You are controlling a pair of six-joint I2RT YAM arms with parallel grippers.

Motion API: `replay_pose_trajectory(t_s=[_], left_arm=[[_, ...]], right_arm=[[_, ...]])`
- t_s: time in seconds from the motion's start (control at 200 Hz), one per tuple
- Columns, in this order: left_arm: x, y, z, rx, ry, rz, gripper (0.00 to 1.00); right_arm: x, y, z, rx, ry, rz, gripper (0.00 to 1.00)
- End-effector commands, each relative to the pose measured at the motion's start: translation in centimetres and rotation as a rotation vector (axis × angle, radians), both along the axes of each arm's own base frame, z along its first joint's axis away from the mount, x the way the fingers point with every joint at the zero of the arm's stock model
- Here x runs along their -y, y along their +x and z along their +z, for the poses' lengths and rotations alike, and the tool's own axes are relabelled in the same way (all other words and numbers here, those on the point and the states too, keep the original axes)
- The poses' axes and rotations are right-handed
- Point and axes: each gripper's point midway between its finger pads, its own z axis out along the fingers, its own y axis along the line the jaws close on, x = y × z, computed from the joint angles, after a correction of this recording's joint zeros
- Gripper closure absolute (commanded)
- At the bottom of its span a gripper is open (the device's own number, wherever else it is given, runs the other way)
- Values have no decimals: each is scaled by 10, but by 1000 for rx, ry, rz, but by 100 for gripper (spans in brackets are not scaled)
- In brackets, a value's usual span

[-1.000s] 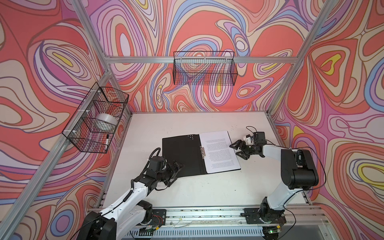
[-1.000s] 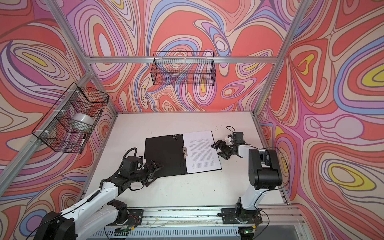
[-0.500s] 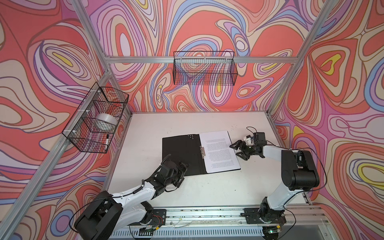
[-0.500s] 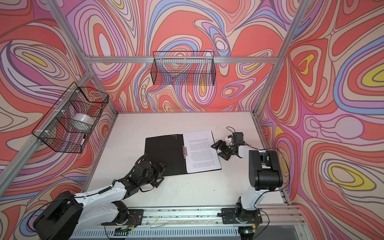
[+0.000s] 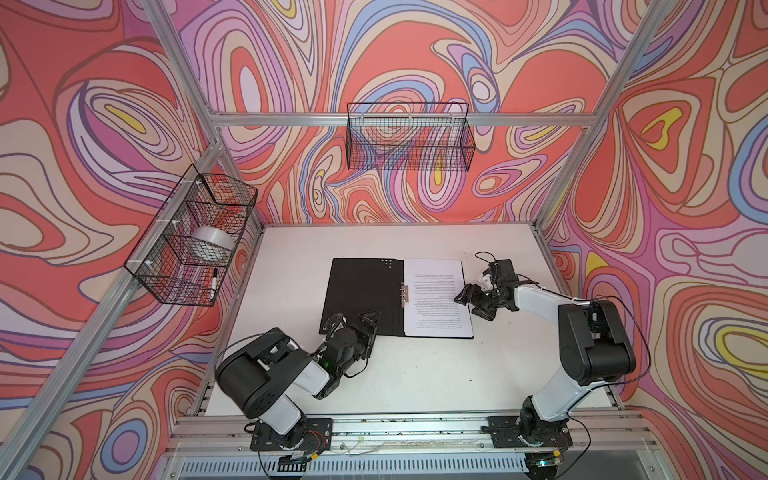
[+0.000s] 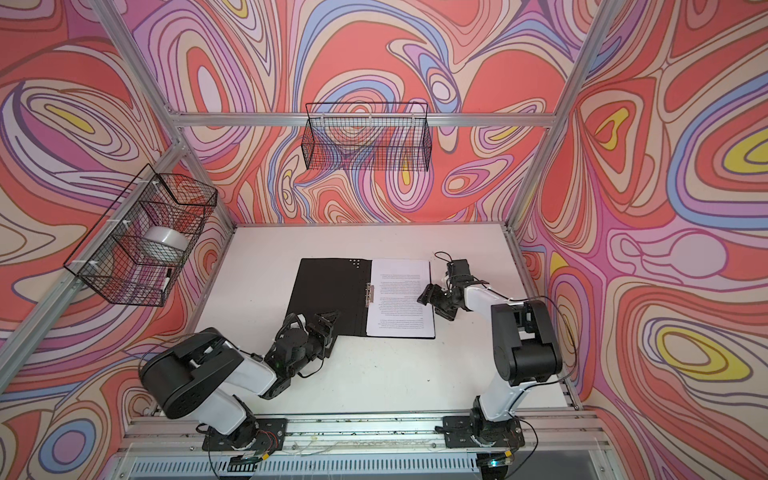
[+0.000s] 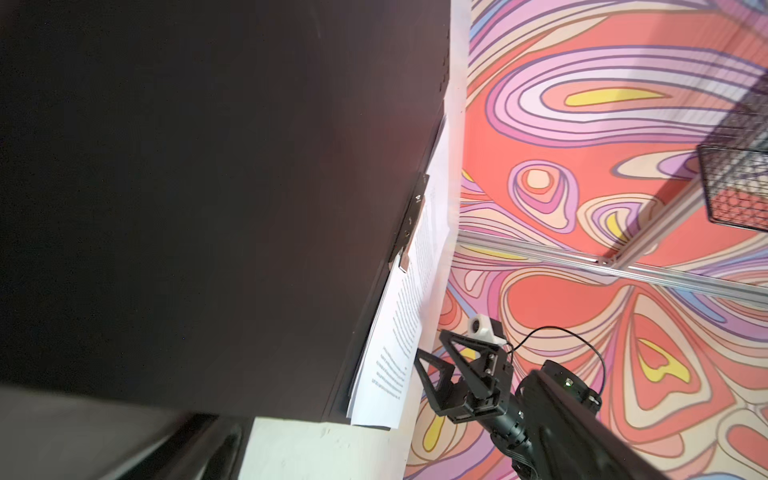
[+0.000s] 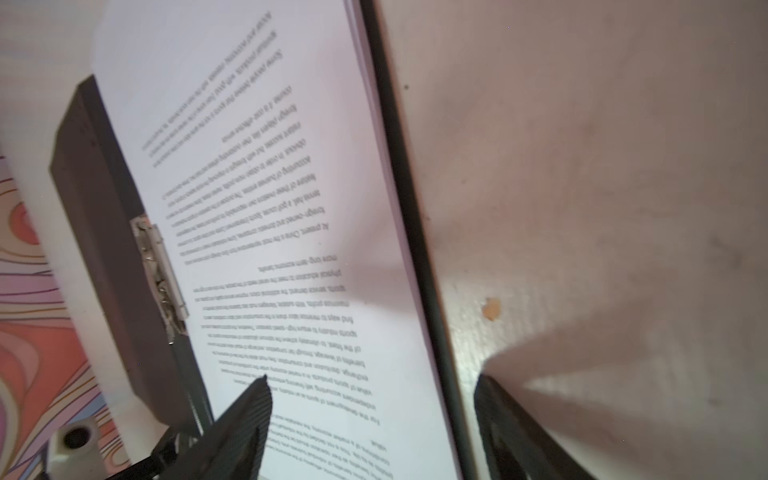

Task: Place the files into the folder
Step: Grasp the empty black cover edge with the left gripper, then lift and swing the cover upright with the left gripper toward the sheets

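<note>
Our left arm has folded back toward its base since a second ago, and the left gripper [image 5: 354, 320] now hangs spread wide at the near left corner of the open folder [image 5: 361, 291]. We see the files [image 5: 436, 303] lying on its right half. The right gripper [image 5: 469, 304], unclenched and empty, straddles their right edge.

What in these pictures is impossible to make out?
- Print on the white paper sheets: blurred in the right wrist view, too small in both top views.
- Number of sheets: only stacked edges show.
- Outer side of the flat black-lined cardboard folder: it lies open, that side underneath.
- Whether the open left gripper touches the folder: both top views look from above, so its height is unclear; the dark cover fills about half of the left wrist view.
</note>
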Motion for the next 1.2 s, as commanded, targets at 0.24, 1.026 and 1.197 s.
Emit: replay_pose_trajectory(t_s=[0.24, 1.026, 1.197], left_arm=[[-24, -9, -71, -112, 199, 38, 0], [-28, 62, 7, 221, 281, 8, 0], [-33, 75, 27, 291, 286, -2, 0]], right_arm=[[-56, 13, 27, 62, -105, 198, 53], [-87, -13, -58, -124, -133, 350, 99], [-87, -17, -61, -132, -128, 362, 100]])
